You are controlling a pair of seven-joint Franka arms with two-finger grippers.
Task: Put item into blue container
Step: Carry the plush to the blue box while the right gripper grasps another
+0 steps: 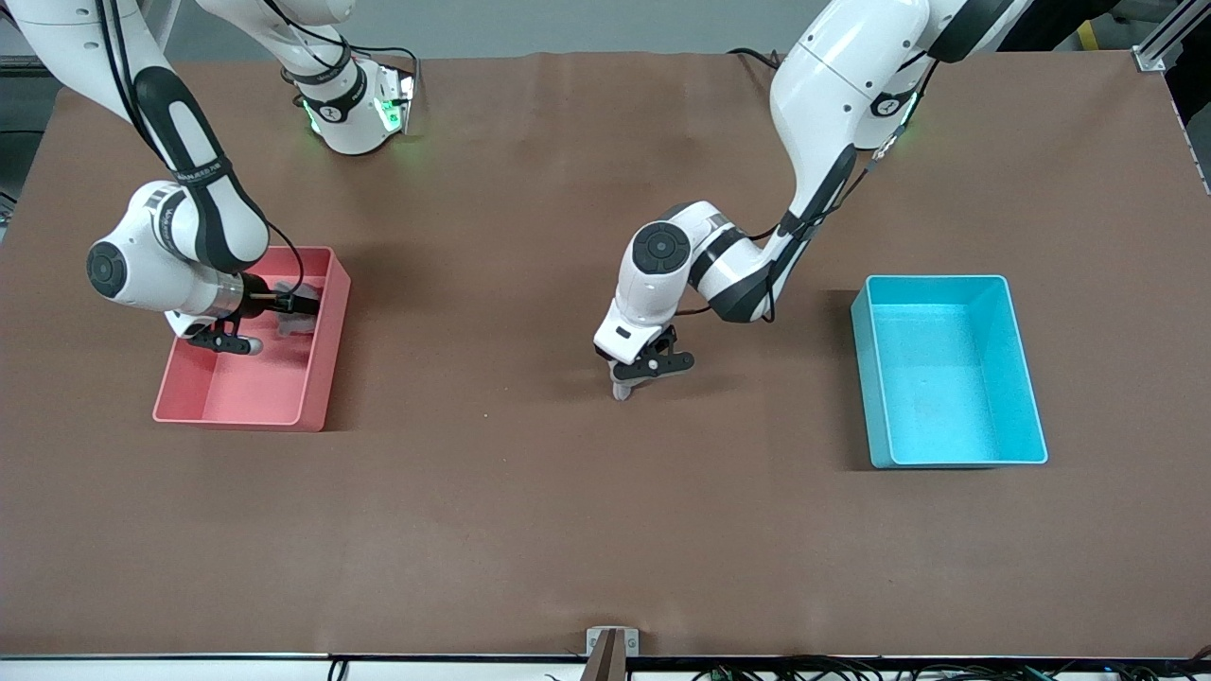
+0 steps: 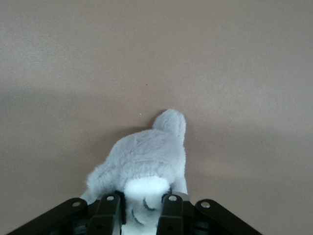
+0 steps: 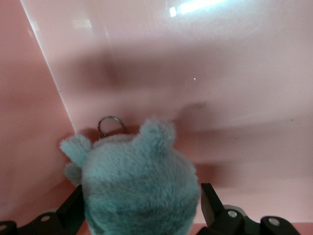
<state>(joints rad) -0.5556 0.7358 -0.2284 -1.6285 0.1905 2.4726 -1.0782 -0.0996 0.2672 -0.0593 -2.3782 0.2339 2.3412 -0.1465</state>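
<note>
A grey and white plush toy [image 2: 146, 161] is pinched between my left gripper's [image 2: 140, 211] black fingers. In the front view that gripper [image 1: 624, 383] is low at the middle of the table, with the toy's grey fur [image 1: 620, 391] showing at its tips. The blue container [image 1: 946, 378] stands empty toward the left arm's end of the table, well apart from the toy. My right gripper [image 1: 301, 307] is inside the pink bin [image 1: 322, 374]. Its fingers stand wide on either side of a teal plush toy [image 3: 139, 188] with a metal key ring [image 3: 110, 123].
The brown table [image 1: 530, 511] stretches bare between the two bins. The pink bin sits toward the right arm's end. A small bracket [image 1: 611, 643] is fixed at the table edge nearest the front camera.
</note>
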